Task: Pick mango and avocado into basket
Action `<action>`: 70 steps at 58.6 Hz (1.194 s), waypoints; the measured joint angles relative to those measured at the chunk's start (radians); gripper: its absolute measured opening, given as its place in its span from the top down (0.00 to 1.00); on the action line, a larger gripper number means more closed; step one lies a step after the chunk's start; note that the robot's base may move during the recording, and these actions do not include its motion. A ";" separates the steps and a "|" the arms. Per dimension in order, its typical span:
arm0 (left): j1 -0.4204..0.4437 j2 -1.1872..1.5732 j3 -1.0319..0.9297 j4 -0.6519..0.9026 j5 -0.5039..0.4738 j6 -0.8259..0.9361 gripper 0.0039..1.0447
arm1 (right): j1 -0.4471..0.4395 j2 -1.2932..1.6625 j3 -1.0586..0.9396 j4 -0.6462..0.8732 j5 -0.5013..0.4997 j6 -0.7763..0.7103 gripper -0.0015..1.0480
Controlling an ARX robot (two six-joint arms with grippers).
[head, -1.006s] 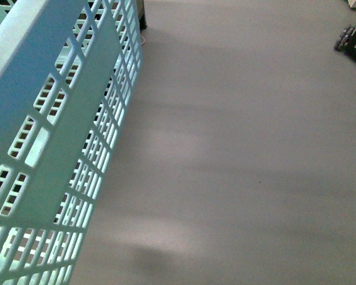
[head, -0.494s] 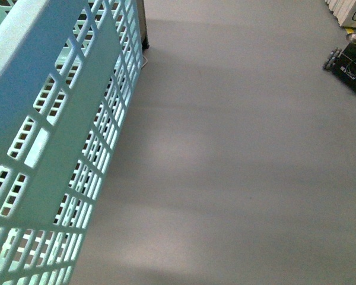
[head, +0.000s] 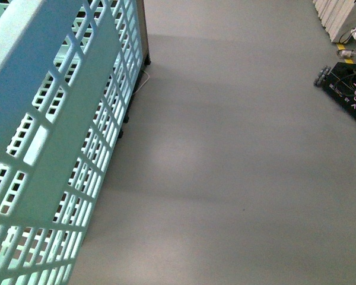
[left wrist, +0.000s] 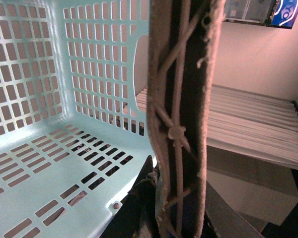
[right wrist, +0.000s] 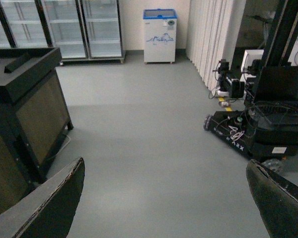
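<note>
– Teal basket point(head: 53, 119), near left, empty as far as shown. Left gripper point(left wrist: 175, 218) clamped on its brown handle point(left wrist: 179, 99).
– Mango, avocado: neither in view. Right gripper point(right wrist: 165, 166) spread wide, holding nothing. Judged: search step; next, locate the fruit.

Blocked at left by the slotted basket point(head: 53, 136) wall; open grey floor point(head: 225, 166) rightward, bounded far right by a black wheeled base point(head: 347, 95), far left by a dark cabinet point(right wrist: 35, 109).
</note>
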 joint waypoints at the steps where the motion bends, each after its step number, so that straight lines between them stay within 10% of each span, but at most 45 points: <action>1: 0.000 0.000 0.000 0.000 0.000 0.000 0.92 | 0.000 0.000 0.000 0.000 -0.001 0.000 0.08; 70: 0.001 -0.002 0.001 0.000 0.002 -0.004 0.92 | 0.000 -0.001 0.000 0.000 0.003 0.000 0.08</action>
